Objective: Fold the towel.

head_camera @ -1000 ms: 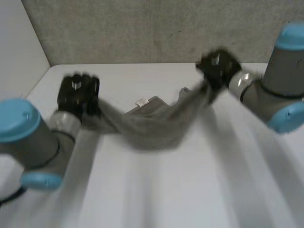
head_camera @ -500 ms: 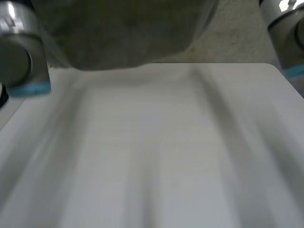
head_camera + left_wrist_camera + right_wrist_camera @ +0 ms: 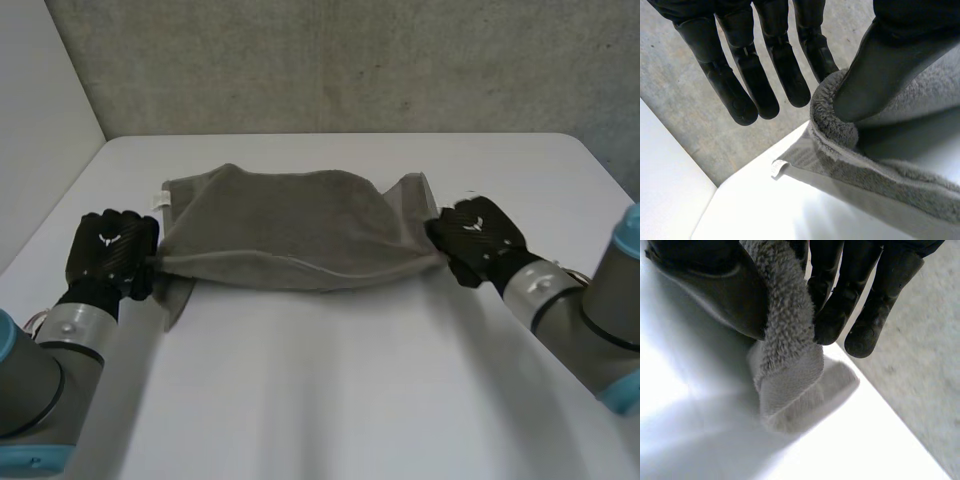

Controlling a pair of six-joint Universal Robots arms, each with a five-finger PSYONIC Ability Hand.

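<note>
A grey towel (image 3: 285, 225) lies stretched across the middle of the white table (image 3: 350, 390), its near edge raised a little between my two hands. My left hand (image 3: 108, 256) holds the towel's near left corner. In the left wrist view the thumb (image 3: 875, 75) pinches the towel's thick edge (image 3: 875, 170) while the other fingers (image 3: 765, 80) stay straight. My right hand (image 3: 476, 240) holds the near right corner. In the right wrist view the towel (image 3: 790, 345) is squeezed between thumb and fingers (image 3: 837, 310). A small white label (image 3: 157, 200) sticks out at the far left corner.
The table's far edge (image 3: 340, 135) meets a grey wall (image 3: 330, 60). A pale wall (image 3: 35, 130) runs along the table's left side. Bare tabletop lies between the towel and the near edge.
The towel hung bunched between the hands, was swung up high, and now lies partly spread out, its near edge still held up. Both hands have come down and nearer, keeping their hold.
</note>
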